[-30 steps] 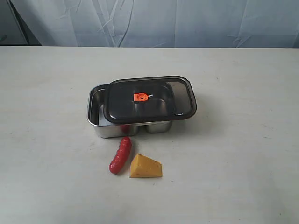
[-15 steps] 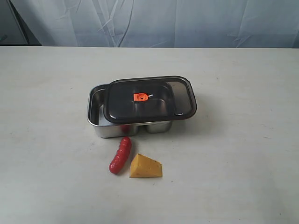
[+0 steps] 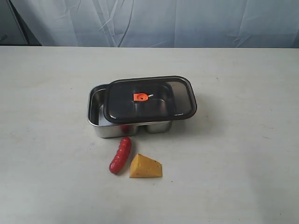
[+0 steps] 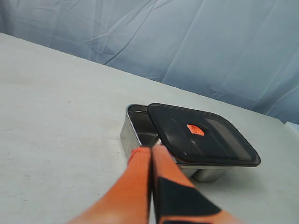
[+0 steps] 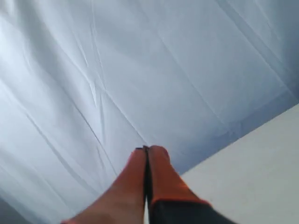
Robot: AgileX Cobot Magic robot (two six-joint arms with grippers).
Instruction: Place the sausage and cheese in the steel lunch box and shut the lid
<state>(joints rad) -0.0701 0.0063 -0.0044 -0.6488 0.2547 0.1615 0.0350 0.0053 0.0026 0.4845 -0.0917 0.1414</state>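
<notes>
The steel lunch box [image 3: 95, 114] sits mid-table with the dark lid [image 3: 149, 99] lying skewed across it, leaving its left end uncovered. Just in front lie the red sausage [image 3: 120, 155] and the yellow cheese [image 3: 145, 167], side by side on the table. Neither gripper shows in the exterior view. In the left wrist view my left gripper [image 4: 151, 149] is shut and empty, short of the lunch box [image 4: 140, 128] and the lid [image 4: 202, 134]. The right gripper [image 5: 146, 150] is shut on nothing, facing the curtain, with no task object in its view.
A pale blue-grey curtain [image 3: 154, 21] hangs behind the table's far edge. The white table [image 3: 243, 163] stretches bare on both sides of the box.
</notes>
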